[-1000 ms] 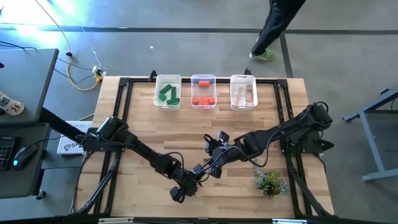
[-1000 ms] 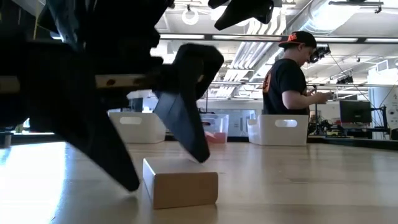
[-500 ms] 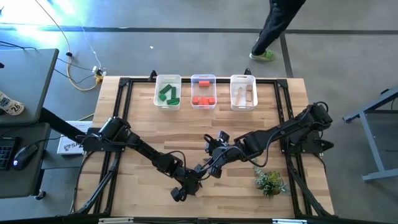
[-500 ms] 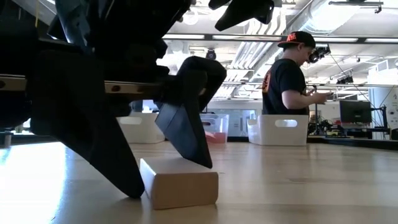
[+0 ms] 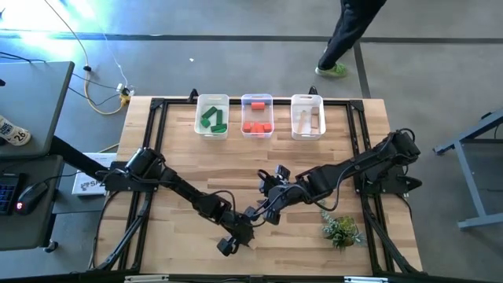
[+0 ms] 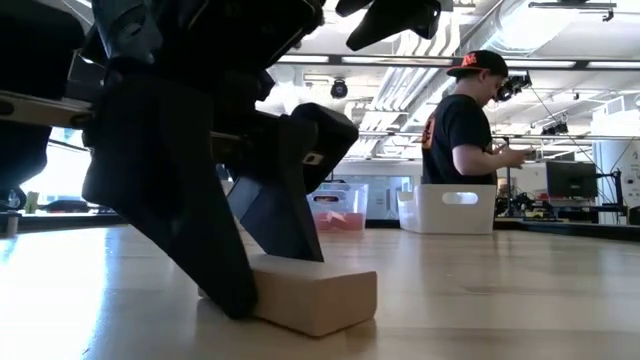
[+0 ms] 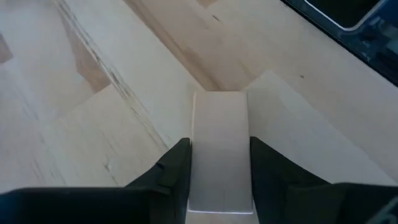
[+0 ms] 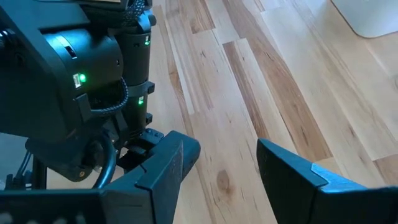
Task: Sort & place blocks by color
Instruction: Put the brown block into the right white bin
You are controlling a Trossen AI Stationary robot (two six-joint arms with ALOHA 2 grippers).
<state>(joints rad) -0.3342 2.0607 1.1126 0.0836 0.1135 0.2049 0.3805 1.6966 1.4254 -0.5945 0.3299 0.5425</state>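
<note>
Bright overhead light, floor glare top-left in the high view; the low view's foreground arm is silhouetted.

Left gripper (image 7: 219, 163) clamps pale wood block (image 7: 219, 146) on table (image 7: 93, 93)

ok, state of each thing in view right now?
left gripper: shut on the wooden block, low at the table's near edge
wooden block: pale, clamped between the fingers, on the table
right gripper: open, empty, mid-table
three bins: upright at the far edge, holding green, red and wooden blocks
</note>
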